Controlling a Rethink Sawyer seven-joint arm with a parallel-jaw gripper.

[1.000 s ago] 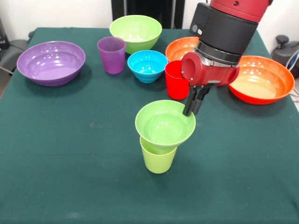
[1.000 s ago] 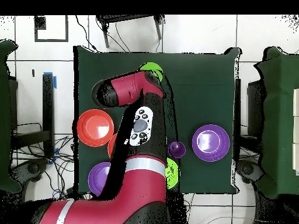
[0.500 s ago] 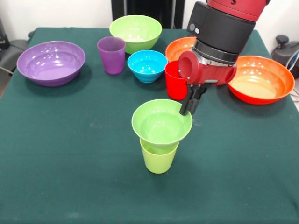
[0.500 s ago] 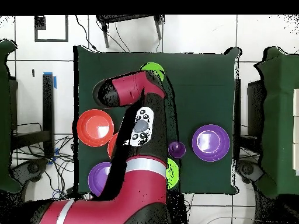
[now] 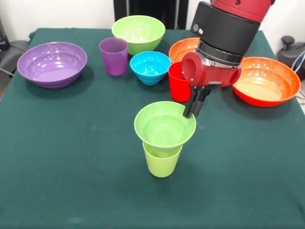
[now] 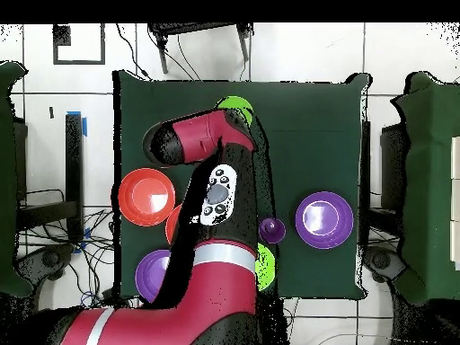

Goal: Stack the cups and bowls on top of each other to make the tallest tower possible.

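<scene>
End effector [image 5: 192,109]: pinched on the far-right rim of the small lime-green bowl [image 5: 165,127], which sits level on the upright lime-green cup [image 5: 161,161]; red cup [image 5: 179,82] just beyond.

A small lime-green bowl [image 5: 165,127] sits atop the lime-green cup [image 5: 162,163] — the fingers [image 5: 192,105] at its rim.

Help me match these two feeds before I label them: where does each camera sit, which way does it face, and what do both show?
Front view: across the table, facing the robot; shows the gripper at the rim of the small lime-green bowl atop the lime-green cup.
Overhead view: above the table, looking straight down; the red arm covers much of it.
Shared: the purple cup, turned half round between views.
</scene>
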